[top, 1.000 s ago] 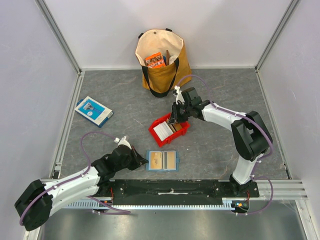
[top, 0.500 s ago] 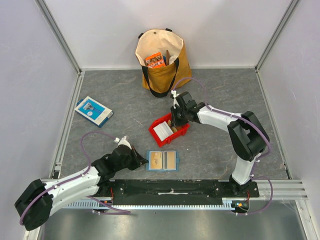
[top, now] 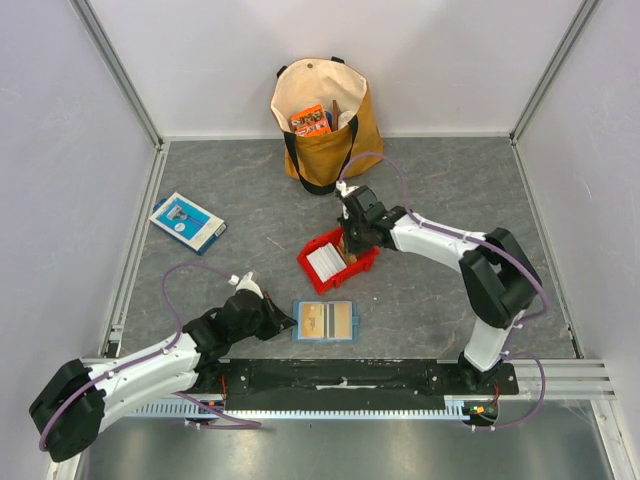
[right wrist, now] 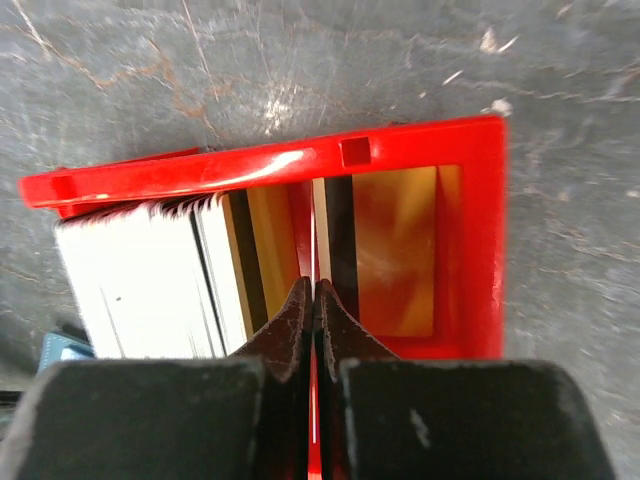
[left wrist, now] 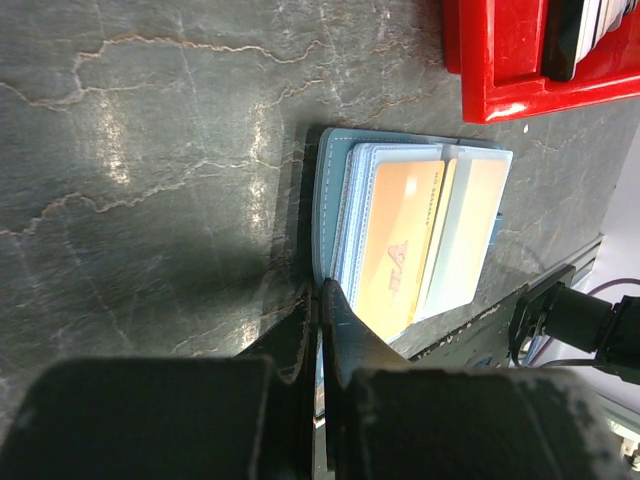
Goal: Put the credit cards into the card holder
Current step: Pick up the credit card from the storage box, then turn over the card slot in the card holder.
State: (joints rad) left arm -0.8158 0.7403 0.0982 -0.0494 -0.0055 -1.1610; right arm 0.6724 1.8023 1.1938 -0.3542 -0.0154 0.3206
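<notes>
Right tool (right wrist: 313,300) — wrist-only: amid credit cards (right wrist: 150,280)

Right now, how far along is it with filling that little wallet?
Done: tan cards already sit in the open teal card holder. In hand: the right hand is pinched shut, seemingly on the edge of one card in the red bin. Left: the white card stack there.

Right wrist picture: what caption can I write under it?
Right pincer pinches one thin card standing in the red bin.
</notes>
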